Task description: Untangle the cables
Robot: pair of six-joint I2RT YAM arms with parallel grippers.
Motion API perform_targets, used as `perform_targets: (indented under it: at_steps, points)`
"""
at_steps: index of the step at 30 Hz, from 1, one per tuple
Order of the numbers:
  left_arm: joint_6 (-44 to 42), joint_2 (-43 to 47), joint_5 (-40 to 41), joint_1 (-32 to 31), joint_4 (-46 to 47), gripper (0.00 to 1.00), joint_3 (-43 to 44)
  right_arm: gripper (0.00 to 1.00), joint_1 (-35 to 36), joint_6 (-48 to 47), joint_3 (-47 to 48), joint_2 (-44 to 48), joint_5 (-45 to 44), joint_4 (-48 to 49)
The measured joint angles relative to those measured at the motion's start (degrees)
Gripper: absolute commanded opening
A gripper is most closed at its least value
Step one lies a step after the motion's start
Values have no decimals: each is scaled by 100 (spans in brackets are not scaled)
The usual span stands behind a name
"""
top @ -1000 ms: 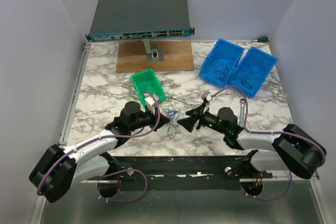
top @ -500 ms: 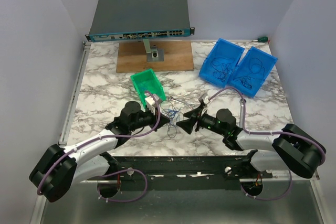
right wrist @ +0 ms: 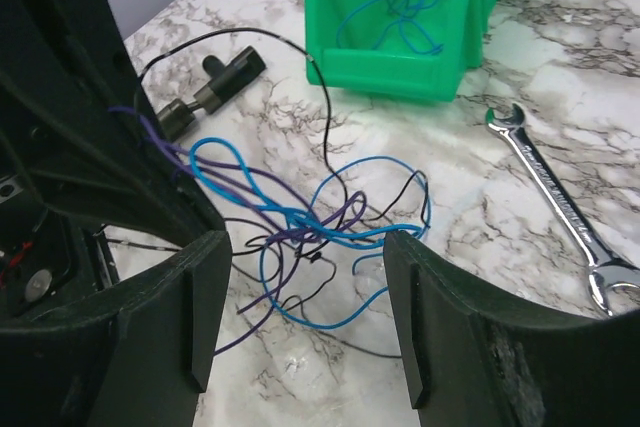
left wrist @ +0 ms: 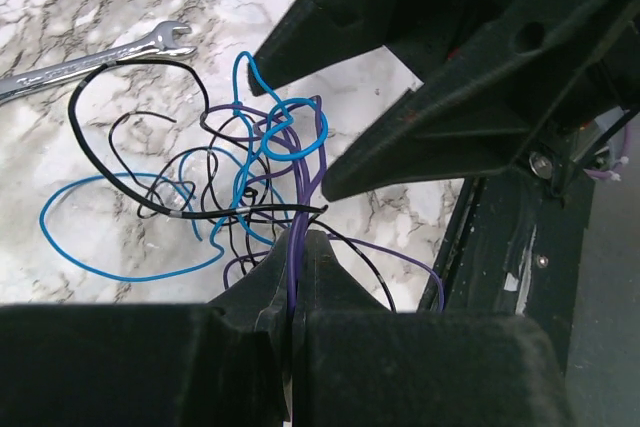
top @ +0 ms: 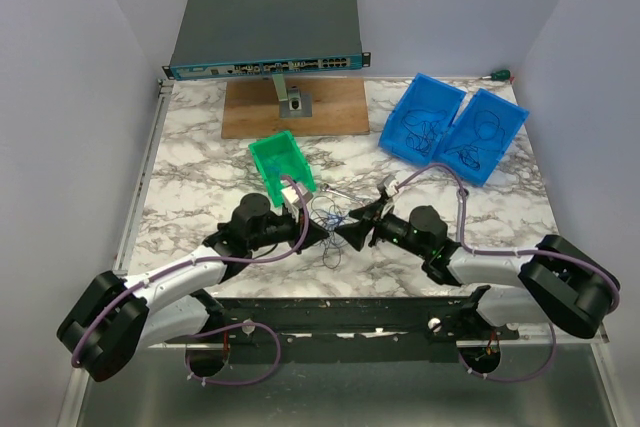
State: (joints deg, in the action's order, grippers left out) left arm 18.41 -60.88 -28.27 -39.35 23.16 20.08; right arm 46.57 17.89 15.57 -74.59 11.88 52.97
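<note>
Grey walls close in a marble-patterned worktop [top: 200,167]. The cables [top: 330,219], a loose knot of blue, black and purple strands, lie near the middle of its near edge, between the two arms. The left claw [left wrist: 298,257] is pinched tight on a purple strand; the right claw [right wrist: 305,247] gapes wide, facing the knot. A hard pull on that strand would likely cinch the loops or drag the whole bundle, and the claws sit near enough to knock together. No writing is legible, not even on the wrench [right wrist: 550,187].
</note>
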Motion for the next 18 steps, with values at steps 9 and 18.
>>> perform_targets:
  at_steps: [9,18]
  points:
    - [13,-164,-369,-37,219,0,13,67,0,-63,-63,339,-608,-42]
    - [20,-319,-643,-142,286,13,109,10,13,-197,-63,334,-660,-55]
